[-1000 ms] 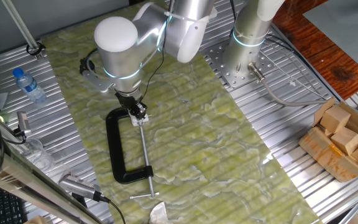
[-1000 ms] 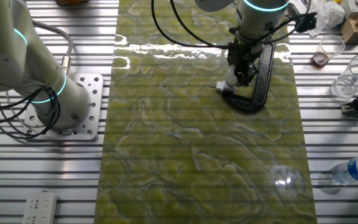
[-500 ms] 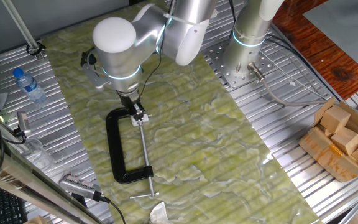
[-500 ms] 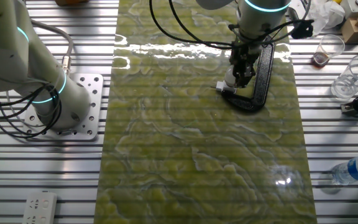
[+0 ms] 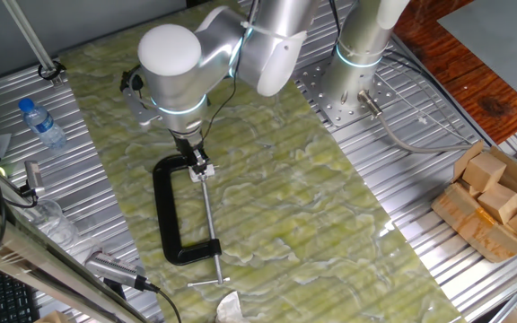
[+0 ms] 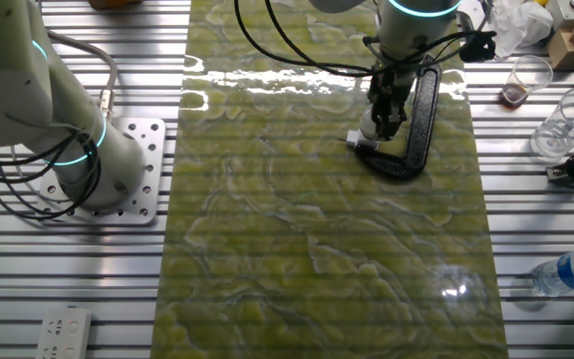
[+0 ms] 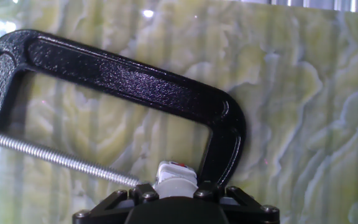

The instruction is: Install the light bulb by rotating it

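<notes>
— Toward the far edge of the green mat (image 5: 330,215), as seen from the other fixed view, what is being gripped?

— The light bulb (image 6: 371,124) is held upright at the fixed end of the black C-clamp (image 5: 170,215), directly under the gripper (image 6: 385,118). The fingers appear to be closed around the bulb's upper part, though the contact is largely hidden by the hand in both fixed views, so this is offered as likely, not certain.

— Why is a clamp laid flat there?

— The white socket fitting (image 7: 176,179) is pinched between the clamp's jaw and the tip of its screw (image 7: 61,159). It is judged that the socket is kept from turning by that weight and grip while the bulb is rotated.

— And the vertical approach?

— The wrist is lined up over the bulb's axis, so that rotation can be delivered by the last joint alone.

— What is shown in the hand view?

— Only the fitting's top is seen above the gripper body; the bulb itself cannot be made out there.

— How far along is the work?

— Seating depth cannot be read; turning is judged to be under way.
</notes>
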You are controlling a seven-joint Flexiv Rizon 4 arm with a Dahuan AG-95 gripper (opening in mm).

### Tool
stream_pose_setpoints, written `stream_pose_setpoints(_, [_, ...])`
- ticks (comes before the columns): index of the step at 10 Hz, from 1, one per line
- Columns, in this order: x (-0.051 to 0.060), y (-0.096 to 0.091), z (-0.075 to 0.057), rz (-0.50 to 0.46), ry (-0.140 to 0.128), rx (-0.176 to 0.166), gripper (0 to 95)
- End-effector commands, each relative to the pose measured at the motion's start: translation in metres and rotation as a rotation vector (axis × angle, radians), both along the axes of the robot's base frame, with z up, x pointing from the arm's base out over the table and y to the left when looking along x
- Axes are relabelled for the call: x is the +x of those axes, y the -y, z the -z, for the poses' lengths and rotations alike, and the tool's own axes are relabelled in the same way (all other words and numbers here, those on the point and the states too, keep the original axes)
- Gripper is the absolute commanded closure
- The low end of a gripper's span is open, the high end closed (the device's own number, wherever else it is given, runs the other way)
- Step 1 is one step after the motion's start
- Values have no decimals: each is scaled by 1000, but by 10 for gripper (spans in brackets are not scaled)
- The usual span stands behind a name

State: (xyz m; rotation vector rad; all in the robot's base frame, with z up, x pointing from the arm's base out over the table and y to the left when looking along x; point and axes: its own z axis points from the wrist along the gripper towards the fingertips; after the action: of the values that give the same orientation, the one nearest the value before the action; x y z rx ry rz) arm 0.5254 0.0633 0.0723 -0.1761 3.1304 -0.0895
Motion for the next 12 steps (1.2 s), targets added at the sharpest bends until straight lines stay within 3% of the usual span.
stream_pose_setpoints(1, [0,0,-1,-35,-6,12,380])
stream_pose_setpoints(2, [0,0,-1,-51,-7,14,380])
stream_pose_setpoints(3, [1,0,-3,-142,-12,18,380])
stream_pose_setpoints(5, [1,0,-9,-374,-22,7,380])
stream_pose_setpoints(6, [2,0,-13,-524,-24,16,380])
stream_pose_setpoints(7, [2,0,-13,-610,-22,26,380])
stream_pose_setpoints(8, [2,0,-13,-673,-21,36,380])
stream_pose_setpoints(12, [2,0,-19,-750,-23,23,380])
